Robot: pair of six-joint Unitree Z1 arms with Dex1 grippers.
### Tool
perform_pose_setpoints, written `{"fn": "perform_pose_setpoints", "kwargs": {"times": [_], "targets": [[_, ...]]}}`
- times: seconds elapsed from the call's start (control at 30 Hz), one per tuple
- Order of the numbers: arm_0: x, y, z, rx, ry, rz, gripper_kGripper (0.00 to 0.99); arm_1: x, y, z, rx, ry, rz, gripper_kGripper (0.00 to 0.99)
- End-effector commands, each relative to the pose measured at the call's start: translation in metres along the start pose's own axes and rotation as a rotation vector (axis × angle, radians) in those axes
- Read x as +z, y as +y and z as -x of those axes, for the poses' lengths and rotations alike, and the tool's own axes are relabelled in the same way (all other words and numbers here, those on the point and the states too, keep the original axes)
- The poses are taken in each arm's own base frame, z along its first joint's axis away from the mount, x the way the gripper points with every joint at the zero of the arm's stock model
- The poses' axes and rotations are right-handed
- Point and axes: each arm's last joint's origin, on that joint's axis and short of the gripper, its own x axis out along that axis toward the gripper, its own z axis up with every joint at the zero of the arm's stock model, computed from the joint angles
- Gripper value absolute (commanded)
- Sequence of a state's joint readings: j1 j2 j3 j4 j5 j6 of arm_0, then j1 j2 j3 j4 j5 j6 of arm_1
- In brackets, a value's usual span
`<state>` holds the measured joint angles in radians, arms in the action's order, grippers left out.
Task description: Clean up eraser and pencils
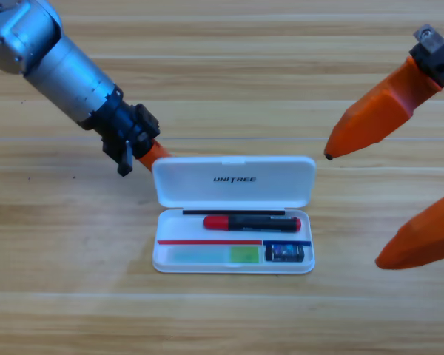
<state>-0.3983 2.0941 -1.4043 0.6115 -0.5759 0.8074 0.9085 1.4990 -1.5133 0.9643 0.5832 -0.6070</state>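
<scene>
**Everything's in the case, lid not shut yet**

High view: the white case [233, 222] lies open, lid up. Inside are the red-ended dark pencil [251, 222], the white-green pencil [213, 255] and the eraser [284, 252], all sitting flat. The left gripper [149, 154] is just behind the lid's left corner, its jaws closed. The right gripper [385, 200] waits well off to the right, jaws wide apart. Risk, I'd guess: nudging the lid from one corner slides the whole case instead of closing it
</scene>
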Motion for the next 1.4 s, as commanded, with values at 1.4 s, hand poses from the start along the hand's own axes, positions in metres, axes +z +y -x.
{"fn": "perform_pose_setpoints", "kwargs": {"times": [1.4], "targets": [[-0.011,-0.088,-0.045,0.033,0.144,-0.293,0.0,-0.008,0.008,0.0,0.051,-0.029,-0.017,0.893]]}}
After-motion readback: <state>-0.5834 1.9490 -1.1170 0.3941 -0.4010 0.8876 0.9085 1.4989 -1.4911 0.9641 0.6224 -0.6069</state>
